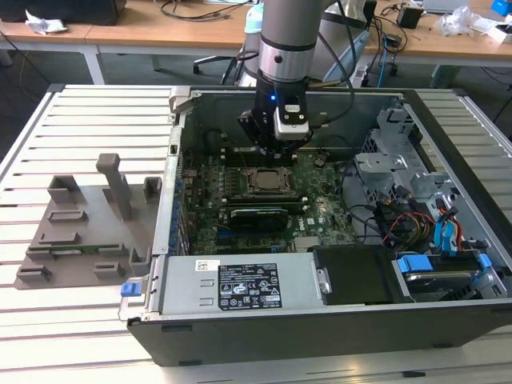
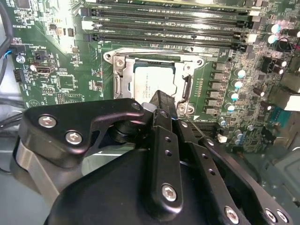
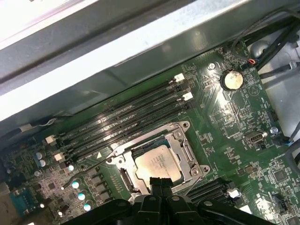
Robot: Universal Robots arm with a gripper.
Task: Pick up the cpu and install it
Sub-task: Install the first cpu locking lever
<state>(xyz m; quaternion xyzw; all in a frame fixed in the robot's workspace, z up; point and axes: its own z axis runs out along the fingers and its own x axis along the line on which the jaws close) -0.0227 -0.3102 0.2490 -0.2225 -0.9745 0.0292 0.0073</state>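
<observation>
**End effector poised over a seated cpu**

Black metal linkages of the end effector (image 2: pixel 161 101) crowd the lower half of the second wrist view, studded with silver screws. Its narrow fingers are drawn together at the tip with nothing between them, just above the near edge of the cpu (image 2: pixel 154 79).

That cpu, a flat square with a dull silvery top, lies in the socket frame (image 3: pixel 157 161) at the lower centre of the first wrist view, on the green motherboard (image 3: pixel 225 126). Dark memory slots (image 3: pixel 126 124) run alongside the frame.

From the exterior view, the arm reaches down into the open computer case (image 1: pixel 336 328) at the upper centre of the frame. Steel walls hem the board in; a grey power supply box (image 1: pixel 240 288) sits along the lower edge, drive bays and cables to the right. A grey plastic fixture (image 1: pixel 88 228) rests on the slatted white desk (image 1: pixel 48 328) at left.
</observation>
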